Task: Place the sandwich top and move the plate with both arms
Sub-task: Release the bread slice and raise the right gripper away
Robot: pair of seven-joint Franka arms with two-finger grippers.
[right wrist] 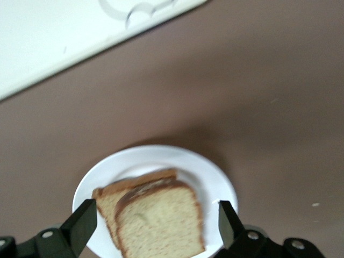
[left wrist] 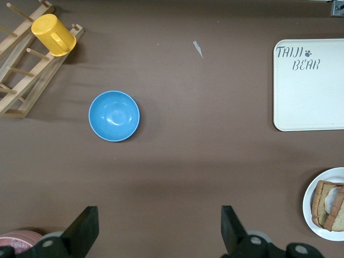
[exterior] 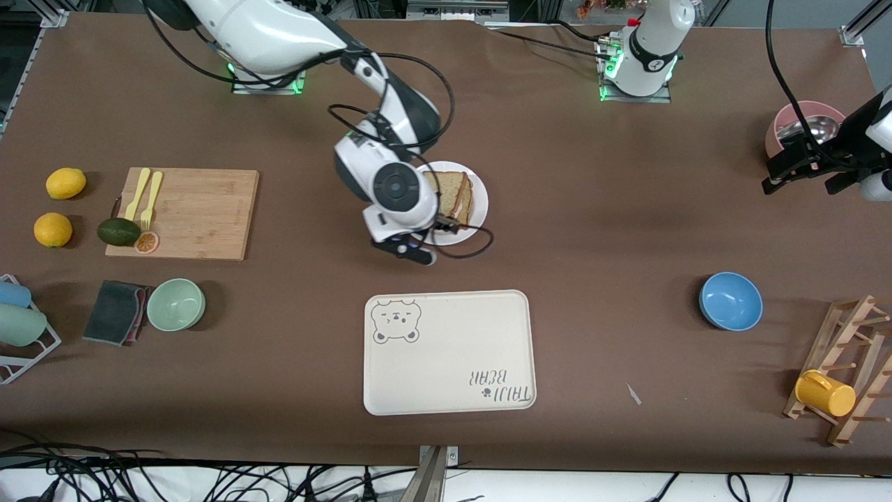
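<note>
resting on the plate, the sandwich top sits under the right gripper, fingers released; left gripper fingers released.

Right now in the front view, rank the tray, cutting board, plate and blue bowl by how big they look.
1. Tray, largest.
2. Cutting board.
3. Plate, then blue bowl, though the right arm hides part of the plate and the bowl lies nearer the camera.

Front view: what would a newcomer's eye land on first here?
The right arm's claw, open, hangs over the white plate mid-table, where the sandwich top lies on the lower slice. Nearer the camera sits the bear-printed tray. The left claw waits open over bare table near the blue bowl.
</note>
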